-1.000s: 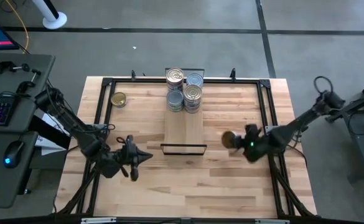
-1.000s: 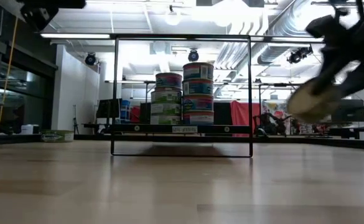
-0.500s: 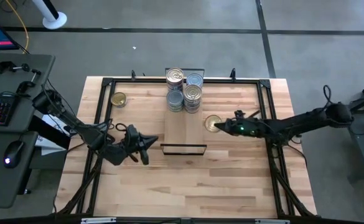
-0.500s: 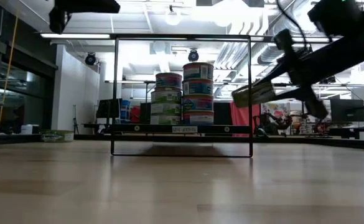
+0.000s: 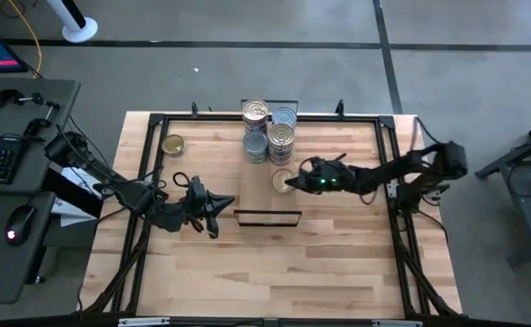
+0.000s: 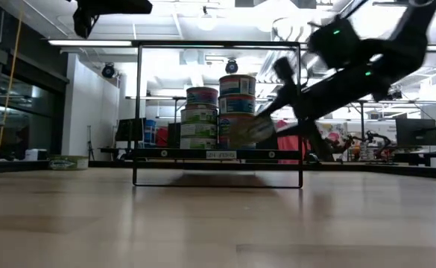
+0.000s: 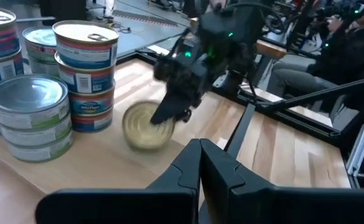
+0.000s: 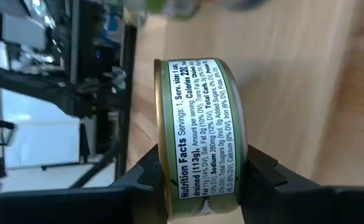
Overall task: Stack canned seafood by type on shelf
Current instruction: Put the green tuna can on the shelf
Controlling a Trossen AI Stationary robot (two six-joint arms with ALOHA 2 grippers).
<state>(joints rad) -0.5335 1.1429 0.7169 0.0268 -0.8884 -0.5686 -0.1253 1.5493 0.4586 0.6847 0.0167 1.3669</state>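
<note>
The shelf (image 5: 267,202) lies mid-table with stacks of canned seafood (image 5: 270,132) on its far half, seen stacked in the low view (image 6: 219,112) and the left wrist view (image 7: 85,68). My right gripper (image 5: 292,182) reaches in from the table's right, shut on a green-labelled, gold-topped tin (image 8: 197,143) just near of the stacks (image 6: 251,130). My left gripper (image 5: 214,207) hovers shut and empty left of the shelf's near end (image 7: 200,165). A loose gold-topped tin (image 5: 172,143) sits flat on the table at the far left. My right gripper pinches the tin across its two flat faces, one finger on each end (image 8: 158,163), with the label wall showing between them. The fingers come from the table's right, slanting down. The tin (image 7: 147,124) is tilted and lifted a little above the plank.
Black frame rails (image 5: 147,182) run along the table's left, right and far sides. The shelf's black wire frames stand upright at its short ends (image 6: 137,112). Bare plank lies between the stacks and the shelf's near end. A desk with keyboard and mouse (image 5: 11,182) stands to the left.
My right gripper has swept toward the table's left and down, turning its wrist, carrying the tin from beside the shelf's right side to over the plank near the stacks. My left gripper has drifted a little toward the shelf, still shut.
</note>
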